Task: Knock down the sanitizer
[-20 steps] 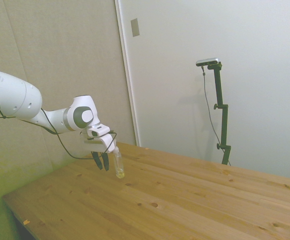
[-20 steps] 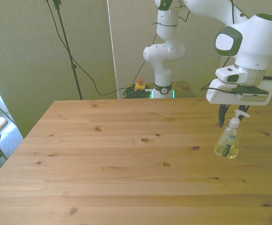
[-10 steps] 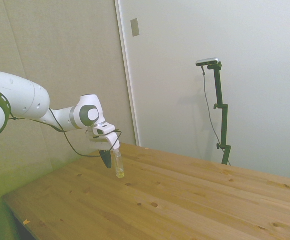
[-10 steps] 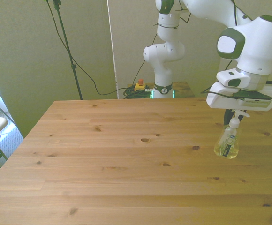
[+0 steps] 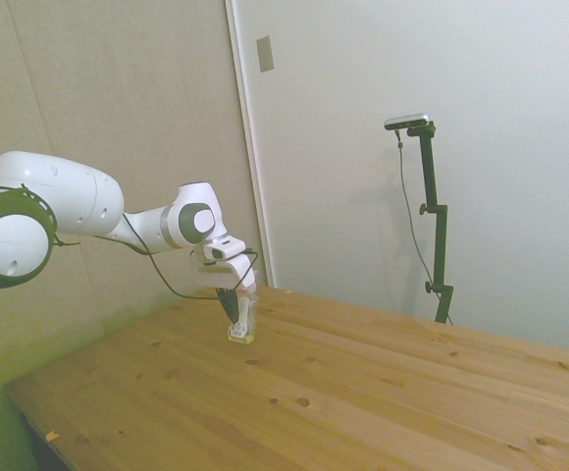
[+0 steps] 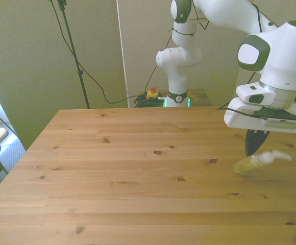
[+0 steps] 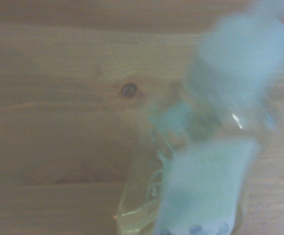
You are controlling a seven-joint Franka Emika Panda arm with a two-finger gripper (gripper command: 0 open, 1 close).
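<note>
The sanitizer [image 6: 257, 162], a slim clear plastic bottle with a yellowish base and white pointed cap, is tipped far over toward the front view's right, smeared by blur, close to the right edge of the pale knotty pine tabletop [image 6: 138, 173]. The tool [image 6: 255, 144] hangs right over and behind it, its dark fingers close together with nothing between them. Bare planks run wide toward the front view's left and near edge.
</note>
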